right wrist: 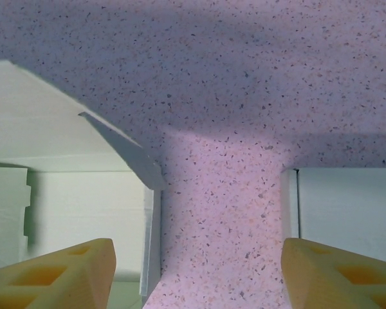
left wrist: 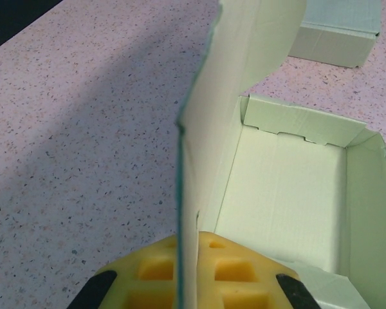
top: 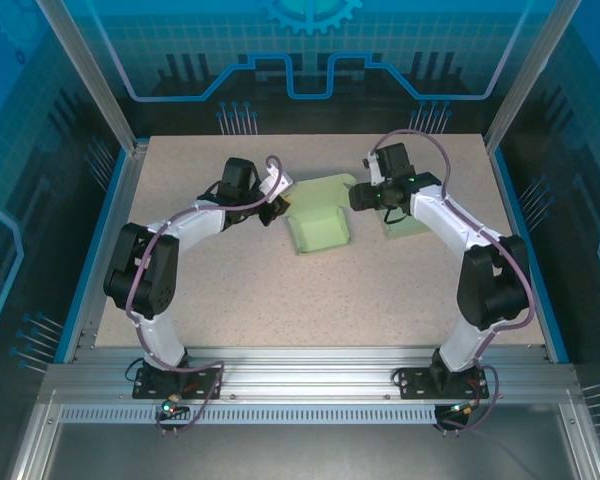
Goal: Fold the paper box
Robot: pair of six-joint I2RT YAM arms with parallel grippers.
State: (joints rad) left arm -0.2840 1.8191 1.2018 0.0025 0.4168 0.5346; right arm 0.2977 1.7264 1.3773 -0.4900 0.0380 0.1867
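Grip: my left gripper point(left wrist: 190, 273) pinched the paper box point(left wrist: 289, 187) by its side flap point(left wrist: 244, 77) at lower centre, standing it upright for folding. My right gripper point(right wrist: 196, 270) hung wide open, free to tuck.

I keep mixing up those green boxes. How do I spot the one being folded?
At the middle of the speckled table sits the open paper box. Its inside shows and the left gripper pinches its raised flap, whereas the closed box beside it is shut.
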